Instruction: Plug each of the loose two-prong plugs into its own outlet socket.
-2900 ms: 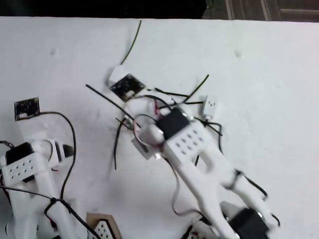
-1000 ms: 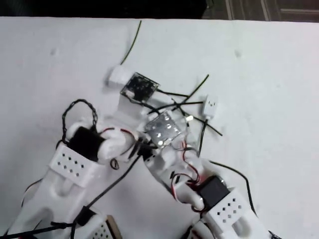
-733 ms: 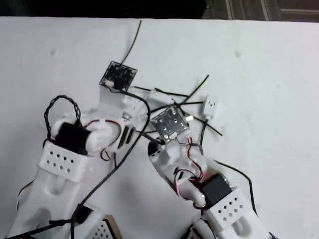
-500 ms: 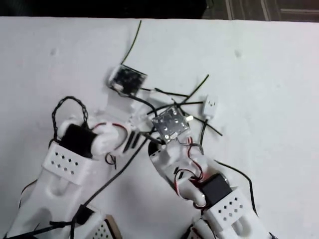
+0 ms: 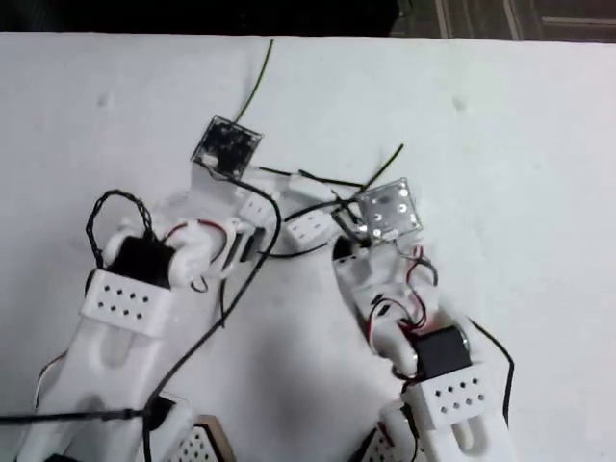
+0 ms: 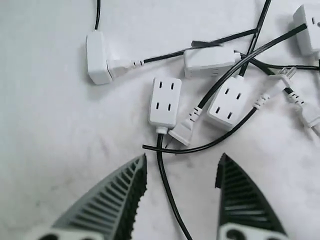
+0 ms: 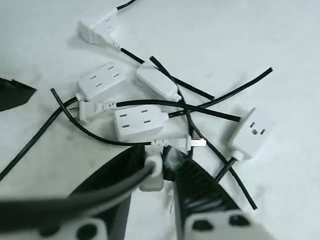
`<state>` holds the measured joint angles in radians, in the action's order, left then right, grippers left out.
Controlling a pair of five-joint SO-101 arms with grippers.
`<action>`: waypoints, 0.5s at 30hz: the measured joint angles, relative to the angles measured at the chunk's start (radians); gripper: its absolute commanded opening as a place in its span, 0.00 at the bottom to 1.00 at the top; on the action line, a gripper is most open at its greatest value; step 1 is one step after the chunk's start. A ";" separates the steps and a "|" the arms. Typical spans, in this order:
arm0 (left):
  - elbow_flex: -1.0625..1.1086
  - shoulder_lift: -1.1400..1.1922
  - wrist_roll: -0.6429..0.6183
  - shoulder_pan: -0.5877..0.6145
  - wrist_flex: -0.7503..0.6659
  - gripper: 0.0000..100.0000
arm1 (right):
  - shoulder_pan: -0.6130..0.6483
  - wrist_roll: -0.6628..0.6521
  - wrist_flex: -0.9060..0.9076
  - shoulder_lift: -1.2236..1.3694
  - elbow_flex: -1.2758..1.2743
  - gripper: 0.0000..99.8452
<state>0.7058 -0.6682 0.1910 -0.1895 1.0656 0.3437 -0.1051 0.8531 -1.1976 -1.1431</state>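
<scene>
The left gripper is held wide open with nothing gripped, near a loose two-prong plug that is seen lying between a left outlet socket and a second socket. The right gripper is closed on a white plug, just beside a double socket.

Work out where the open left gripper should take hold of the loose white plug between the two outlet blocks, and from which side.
Probably the flat body of the plug, pinched across its narrow sides, with the left gripper coming down from above. It lies flat on the table, cable leaving one end, prongs at the other; holding behind the prongs keeps them free for a socket.
</scene>
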 measured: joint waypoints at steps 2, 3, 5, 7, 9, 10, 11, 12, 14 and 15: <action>-0.031 0.075 0.026 -0.006 -0.005 0.24 | -0.038 -0.035 0.000 0.000 0.000 0.02; -0.060 0.126 0.043 -0.020 0.003 0.24 | -0.055 -0.049 0.000 0.000 0.000 0.02; -0.149 0.259 0.080 -0.044 0.043 0.24 | -0.083 -0.069 0.000 0.000 0.000 0.02; -0.259 0.414 0.121 -0.068 0.098 0.24 | -0.109 -0.083 0.000 0.000 0.000 0.02; -0.377 0.565 0.161 -0.098 0.158 0.24 | -0.115 -0.087 0.000 0.000 0.000 0.02; -0.440 0.638 0.172 -0.110 0.186 0.24 | -0.118 -0.087 0.000 0.000 0.000 0.02; -0.497 0.706 0.186 -0.121 0.212 0.24 | -0.124 -0.091 0.000 0.000 0.000 0.02; -0.554 0.767 0.192 -0.130 0.233 0.24 | -0.133 -0.092 0.000 0.000 0.000 0.02; -0.661 0.876 0.196 -0.144 0.270 0.24 | -0.144 -0.095 0.000 0.000 0.000 0.02; -0.712 0.925 0.199 -0.147 0.290 0.26 | -0.144 -0.095 0.000 0.000 0.000 0.02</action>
<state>-0.0061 0.2570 0.3905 -0.3368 1.3556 0.1995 -0.2002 0.8531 -1.1976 -1.1431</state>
